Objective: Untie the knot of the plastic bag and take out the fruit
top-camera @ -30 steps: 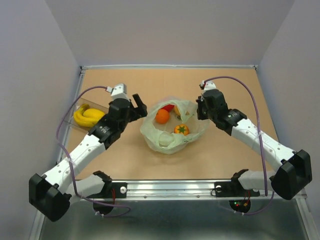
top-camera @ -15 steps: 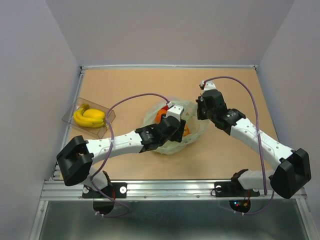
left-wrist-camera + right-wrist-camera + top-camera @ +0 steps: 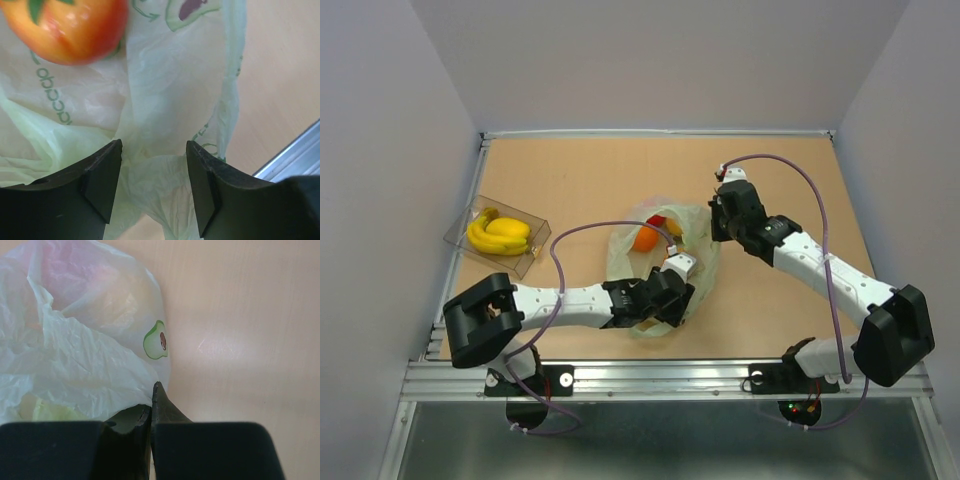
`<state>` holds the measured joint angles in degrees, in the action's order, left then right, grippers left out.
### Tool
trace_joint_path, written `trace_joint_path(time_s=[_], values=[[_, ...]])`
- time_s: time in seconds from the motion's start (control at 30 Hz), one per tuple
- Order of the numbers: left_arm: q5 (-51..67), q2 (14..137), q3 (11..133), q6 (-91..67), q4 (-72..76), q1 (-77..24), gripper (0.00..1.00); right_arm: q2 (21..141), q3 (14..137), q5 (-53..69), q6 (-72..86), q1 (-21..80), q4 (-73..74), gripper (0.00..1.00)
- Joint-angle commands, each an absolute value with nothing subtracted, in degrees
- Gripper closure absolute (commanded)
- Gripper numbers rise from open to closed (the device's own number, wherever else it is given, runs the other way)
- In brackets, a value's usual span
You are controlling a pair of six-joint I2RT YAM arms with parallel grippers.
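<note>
Left gripper (image 3: 154, 150) has its jaws apart, astride a loose fold of the bag (image 3: 165, 75), just beside an orange fruit (image 3: 65, 30) lying in it. Right gripper (image 3: 151, 407) is pinched on the bag's right rim. The film looks thin, limp and slippery. The fruit looks firm and light, so take hold of that.

Left end effector (image 3: 154, 146) straddles the plastic bag (image 3: 170, 90) (orange fruit (image 3: 70, 27) above).

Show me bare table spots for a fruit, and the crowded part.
Bare table: the far strip behind the plastic bag; the gap between clear box and bag; the near patch between bag and right arm. Crowded: mid-table, left gripper and right gripper at the bag.
</note>
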<state>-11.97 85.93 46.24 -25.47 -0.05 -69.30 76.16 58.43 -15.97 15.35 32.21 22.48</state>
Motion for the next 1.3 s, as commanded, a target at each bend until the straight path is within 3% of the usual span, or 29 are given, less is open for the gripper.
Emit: trace_joint_path(time_s=[0.0,0.2,0.53,0.97,1.07,1.17,1.23,1.27], values=[[-18.35,81.31,47.28,-29.00,1.05,-69.17,0.31,76.38,60.65,-17.93,16.87,32.08,21.44,0.99],[-26.18,78.22,51.15,-32.16,0.88,-69.08,0.08,76.29,59.85,-17.58,17.93,32.08,21.36,0.99],[-25.14,84.89,55.63,-31.83,3.07,-61.53,0.05,75.85,59.33,-16.35,18.72,32.08,21.45,0.99],[-23.99,102.48,65.30,-26.98,4.13,-60.91,0.01,76.12,58.80,-15.12,18.90,32.08,21.36,0.99],[-24.26,103.53,65.56,-26.81,4.31,-60.29,0.11,75.85,58.27,-15.03,18.90,32.08,21.36,0.99],[-24.34,103.45,65.74,-26.46,4.04,-60.12,0.27,75.76,57.66,-15.20,18.81,32.17,21.27,0.99],[-24.08,101.96,65.92,-26.54,3.08,-60.12,0.42,75.67,57.48,-15.38,18.55,32.17,21.36,0.99],[-23.91,101.08,65.83,-26.63,2.12,-60.12,0.45,75.59,57.48,-15.64,18.37,32.08,21.36,0.99]])
